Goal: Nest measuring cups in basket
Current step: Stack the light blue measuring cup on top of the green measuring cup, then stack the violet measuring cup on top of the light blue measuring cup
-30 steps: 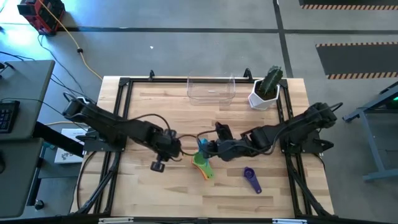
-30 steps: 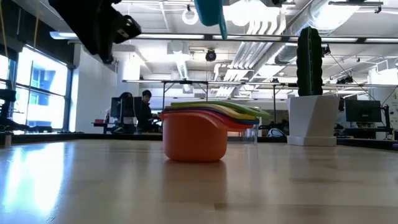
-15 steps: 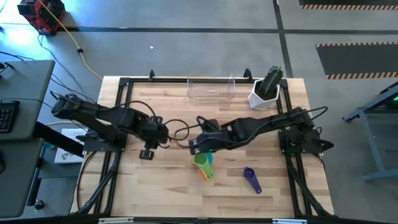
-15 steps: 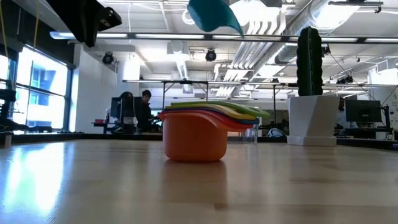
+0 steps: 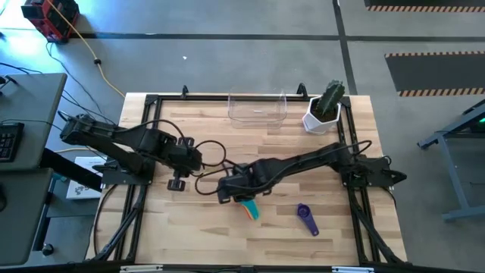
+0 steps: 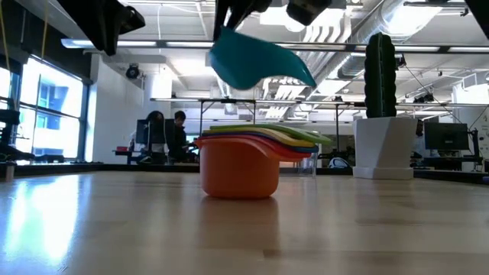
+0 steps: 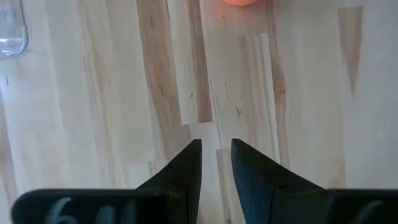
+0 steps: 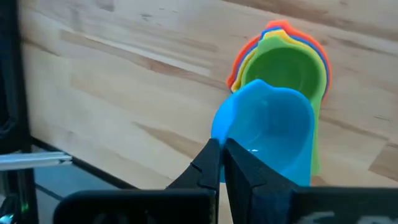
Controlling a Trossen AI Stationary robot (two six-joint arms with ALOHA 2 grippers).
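A teal measuring cup (image 6: 256, 65) hangs tilted in my right gripper (image 8: 222, 158), just above a stack of nested cups (image 6: 241, 164). That stack has an orange cup at the bottom and a green cup (image 8: 283, 68) on top, and it stands on its base at mid-table. A purple cup (image 5: 307, 218) lies alone to the stack's right. The clear basket (image 5: 258, 108) sits at the far edge. My left gripper (image 5: 179, 182) hovers left of the stack, open by a narrow gap (image 7: 216, 158) and holding nothing. My right gripper pinches the teal cup by its wall (image 8: 219, 140), on the side away from the handle (image 6: 302, 74). The fingers slant down from the table's right. The cup is lifted clear and tilted above the stack, its handle pointing down toward the table's right.
A white pot with a green cactus (image 5: 324, 106) stands beside the basket at the far right. A black metal frame (image 5: 144, 152) runs along the table's sides. Bare wood lies along the near edge and between the stack and the basket.
My right gripper has carried the teal cup toward the table's left and near edge and lowered it over the stack. The cup has tipped from hanging upright to slanting. My left gripper has drawn back toward the left and far edges, away from the stack.
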